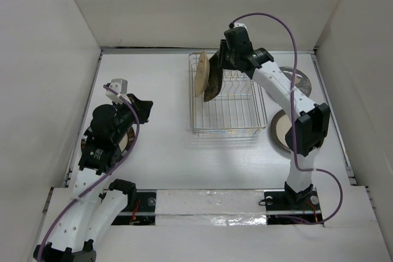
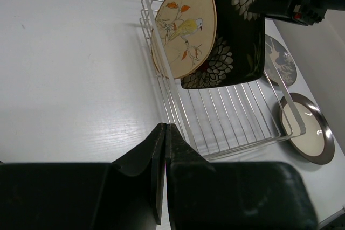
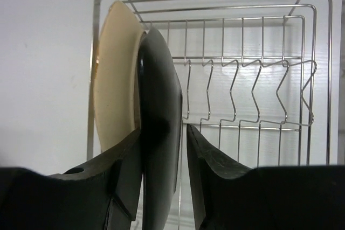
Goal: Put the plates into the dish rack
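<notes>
The silver wire dish rack (image 1: 225,132) stands at the back middle. A tan round plate (image 1: 200,78) with a bird picture (image 2: 186,28) stands upright at the rack's left end. The black square plate with white flowers (image 1: 213,83) leans next to it (image 2: 237,36). My right gripper (image 1: 222,61) straddles the top edge of the black plate (image 3: 159,100); its left finger touches the plate and a thin gap shows at the right finger, so it is open (image 3: 163,127). My left gripper (image 1: 145,107) is shut and empty (image 2: 165,129) above the table, left of the rack.
A dark round plate with a cream centre (image 1: 280,131) lies right of the rack, also seen in the left wrist view (image 2: 304,127). A dark plate with pale markings (image 1: 302,81) lies behind it (image 2: 280,60). Another plate (image 1: 126,142) lies under my left arm. White walls enclose the table.
</notes>
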{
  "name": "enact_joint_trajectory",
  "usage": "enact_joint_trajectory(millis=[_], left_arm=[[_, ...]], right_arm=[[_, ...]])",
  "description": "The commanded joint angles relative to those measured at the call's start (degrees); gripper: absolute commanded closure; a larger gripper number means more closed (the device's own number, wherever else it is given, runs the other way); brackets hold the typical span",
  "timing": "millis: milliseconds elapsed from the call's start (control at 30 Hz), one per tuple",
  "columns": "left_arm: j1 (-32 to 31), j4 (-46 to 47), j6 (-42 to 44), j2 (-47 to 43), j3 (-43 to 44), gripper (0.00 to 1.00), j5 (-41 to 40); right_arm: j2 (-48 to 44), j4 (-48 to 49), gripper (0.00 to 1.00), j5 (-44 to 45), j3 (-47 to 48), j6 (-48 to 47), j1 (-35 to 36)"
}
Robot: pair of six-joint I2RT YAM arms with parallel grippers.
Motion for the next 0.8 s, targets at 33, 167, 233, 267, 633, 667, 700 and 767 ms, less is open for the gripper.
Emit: enact_joint_trajectory(millis=[33,167,233,267,633,667,700,767], left_arm=[[-0.20,2.58,0.23,-0.19,-0.37,1.00,0.88],[-0.20,2.58,0.23,-0.10,-0.37,1.00,0.88],[-0.20,2.58,0.32,-0.19,-0.37,1.00,0.88],[-0.20,2.58,0.32,-0.19,-0.37,1.00,0.88],[-0.20,2.67,0.23,0.07,-0.37,1.00,1.05],[-0.20,2.75,0.23,0.08,-0.46,1.00,1.14],[-0.20,2.75,0.23,0.16,-0.37,1.00,1.14],[-0.20,2.75,0.23,0.08,-0.46,1.00,1.05]], right_arm=[[-3.95,8.28,0.57,-3.16,-1.36,1.52,-1.06],[-4.39,8.90,0.44,-3.60,-1.98,1.60,-1.59],[-4.83,10.12,0.38,-4.91,-2.77,1.87,-1.59],[-5.53,10.65,0.37,-5.44,-3.21,2.04,-1.59],[-10.10,15.22,0.30,-8.60,-7.25,3.01,-3.96],[-10.45,15.75,0.30,-9.48,-8.21,3.01,-4.48],[-10.89,16.28,0.30,-10.79,-8.74,3.01,-4.49],[-12.03,16.28,0.35,-10.98,-9.88,2.40,-4.49]])
